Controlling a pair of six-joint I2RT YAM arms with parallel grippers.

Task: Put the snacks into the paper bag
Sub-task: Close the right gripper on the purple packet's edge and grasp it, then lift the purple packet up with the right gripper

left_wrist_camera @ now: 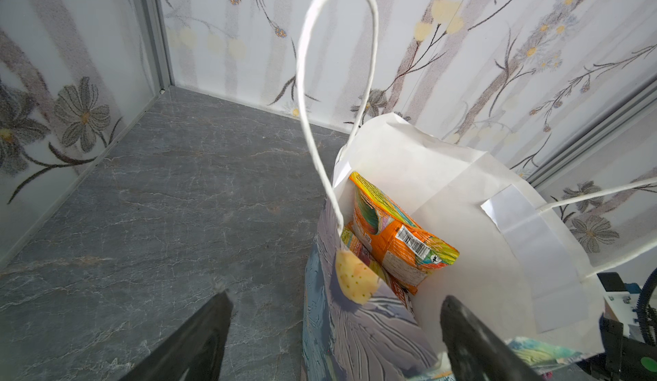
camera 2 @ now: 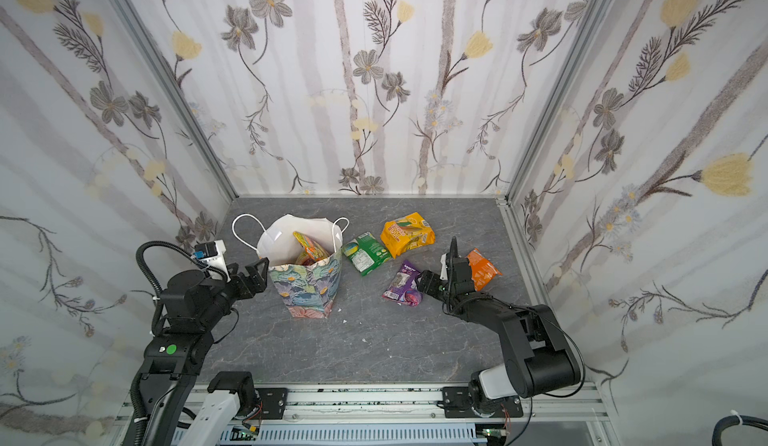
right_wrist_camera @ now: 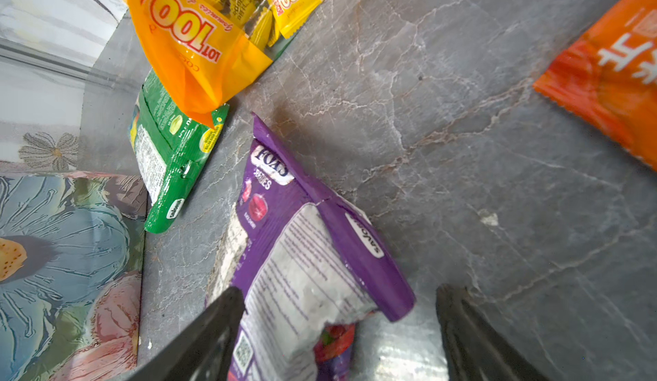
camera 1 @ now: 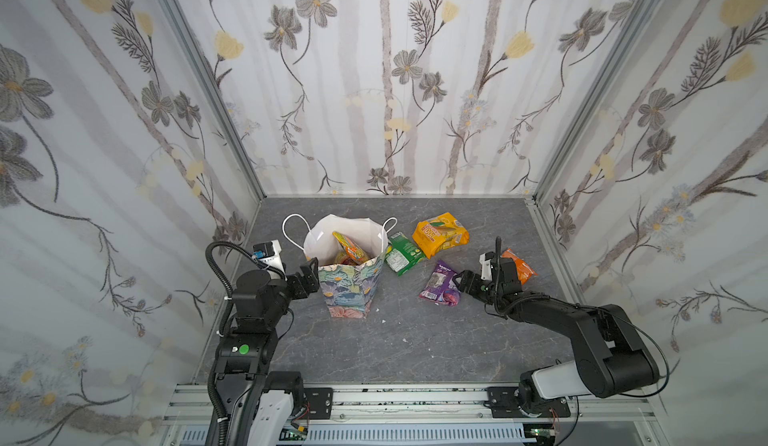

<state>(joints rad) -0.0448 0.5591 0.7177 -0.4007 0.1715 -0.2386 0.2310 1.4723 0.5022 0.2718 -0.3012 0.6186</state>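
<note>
Now the left end effector (camera 1: 309,269) is open and empty by the paper bag (camera 1: 351,290). The right end effector (camera 1: 460,282) is open around the purple packet (camera 1: 440,281).

Matte-black left arm (camera 1: 257,298) bears a ribbed black hose (camera 1: 210,259) and round green sticker (camera 1: 244,348). Black right arm (camera 1: 582,319) has a white base link (camera 1: 557,377).
</note>
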